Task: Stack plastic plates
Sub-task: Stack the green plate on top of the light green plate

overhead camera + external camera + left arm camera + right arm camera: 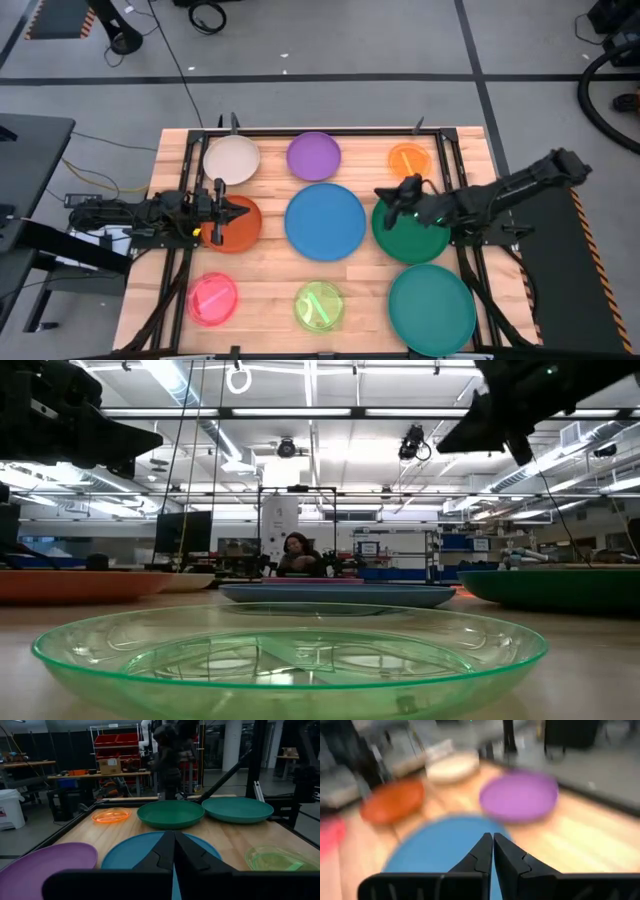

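Nine plates lie singly on a pale wooden table (pixel 270 290), none stacked. In the high view the top row holds the cream plate (pixel 232 160) at upper left, the purple plate (pixel 314 156) in the middle and the small orange plate (pixel 409 160) at upper right. The middle row has the rust plate (pixel 240 228) on the left, the blue plate (pixel 325 221) at centre and the dark green plate (pixel 415 236) on the right. Along the bottom edge sit the pink plate (pixel 213 298), the lime plate (pixel 319 306) and the teal plate (pixel 432 309).

The left gripper (pixel 238 212) hangs over the rust plate, fingers pressed together. The right gripper (pixel 383 194) hangs over the upper left edge of the dark green plate, fingers also together.

A black metal frame (pixel 330 131) borders the table. Around it is grey floor (pixel 330 40) marked with dark lines and strewn with cables. In the low view a person (pixel 296 555) sits far behind the table under long ceiling lights (pixel 300 412); the left wrist view shows red shelving (pixel 112 745) at upper left.
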You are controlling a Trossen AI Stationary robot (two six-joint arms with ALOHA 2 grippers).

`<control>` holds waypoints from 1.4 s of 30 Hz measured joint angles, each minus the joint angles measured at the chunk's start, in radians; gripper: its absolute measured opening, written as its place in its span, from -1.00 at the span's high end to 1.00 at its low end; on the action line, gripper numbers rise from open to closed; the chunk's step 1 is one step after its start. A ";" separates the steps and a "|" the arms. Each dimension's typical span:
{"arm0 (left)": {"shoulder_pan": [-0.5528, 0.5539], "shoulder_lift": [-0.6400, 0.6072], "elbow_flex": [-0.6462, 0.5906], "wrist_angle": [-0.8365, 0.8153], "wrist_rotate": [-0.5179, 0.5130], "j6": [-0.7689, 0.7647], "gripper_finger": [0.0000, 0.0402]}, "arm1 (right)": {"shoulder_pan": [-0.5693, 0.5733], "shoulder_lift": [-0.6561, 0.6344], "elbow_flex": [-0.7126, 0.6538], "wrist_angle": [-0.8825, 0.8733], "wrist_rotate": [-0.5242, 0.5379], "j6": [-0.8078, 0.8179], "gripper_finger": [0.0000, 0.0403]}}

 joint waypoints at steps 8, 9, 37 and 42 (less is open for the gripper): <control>0.000 0.000 0.000 0.000 0.000 0.000 0.94 | 0.118 0.291 0.267 -0.418 -0.329 0.299 0.90; 0.000 0.000 0.000 0.000 0.000 0.000 0.94 | 0.131 0.316 0.278 -0.416 -0.391 0.302 0.90; 0.000 0.000 0.000 0.002 0.000 0.000 0.94 | 0.145 0.442 0.470 -0.734 -0.740 0.212 0.66; 0.000 0.000 0.000 0.002 0.000 0.000 0.94 | 0.190 0.567 0.707 -1.020 -0.549 0.233 0.70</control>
